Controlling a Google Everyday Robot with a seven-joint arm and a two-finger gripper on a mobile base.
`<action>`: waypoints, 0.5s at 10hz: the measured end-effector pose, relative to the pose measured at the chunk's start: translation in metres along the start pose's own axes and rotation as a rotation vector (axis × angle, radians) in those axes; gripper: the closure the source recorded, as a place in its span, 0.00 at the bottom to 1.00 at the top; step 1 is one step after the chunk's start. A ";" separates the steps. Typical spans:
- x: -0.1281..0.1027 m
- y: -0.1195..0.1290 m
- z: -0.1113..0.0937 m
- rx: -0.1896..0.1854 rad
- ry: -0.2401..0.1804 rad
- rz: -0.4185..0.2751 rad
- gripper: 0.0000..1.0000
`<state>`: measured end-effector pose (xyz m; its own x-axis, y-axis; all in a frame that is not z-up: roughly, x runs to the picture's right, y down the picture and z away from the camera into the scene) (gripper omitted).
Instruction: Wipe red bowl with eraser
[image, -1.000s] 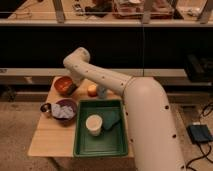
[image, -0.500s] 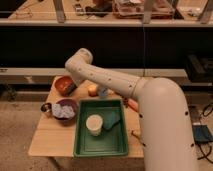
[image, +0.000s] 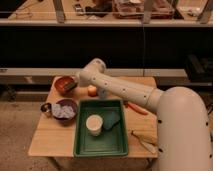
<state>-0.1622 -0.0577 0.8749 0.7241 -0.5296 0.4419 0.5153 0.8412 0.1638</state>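
Observation:
The red bowl (image: 62, 83) sits at the back left corner of the wooden table (image: 52, 137). The small dark thing over the bowl's right rim is my gripper. My gripper (image: 75, 83) is at the bowl's right edge, at the end of the white arm (image: 125, 90) that reaches in from the right. The arm's wrist hides most of the gripper.
A dark purple bowl with grey-blue cloth (image: 65, 110) and a tiny metal cup (image: 46, 107) stand in front of the red bowl. A green tray (image: 82, 145) holds a white cup (image: 93, 124) and a green pad (image: 111, 120). An orange fruit (image: 92, 90) and a carrot (image: 136, 107) lie near the arm.
The arm's elbow has come lower and a little to the right. The gripper end stays at the red bowl's right rim.

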 end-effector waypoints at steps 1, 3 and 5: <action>0.001 -0.002 0.002 0.014 -0.014 -0.004 1.00; 0.005 -0.009 0.003 0.043 -0.055 -0.012 1.00; 0.010 -0.015 0.004 0.060 -0.096 -0.025 1.00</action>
<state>-0.1646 -0.0756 0.8799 0.6629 -0.5398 0.5188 0.5019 0.8346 0.2271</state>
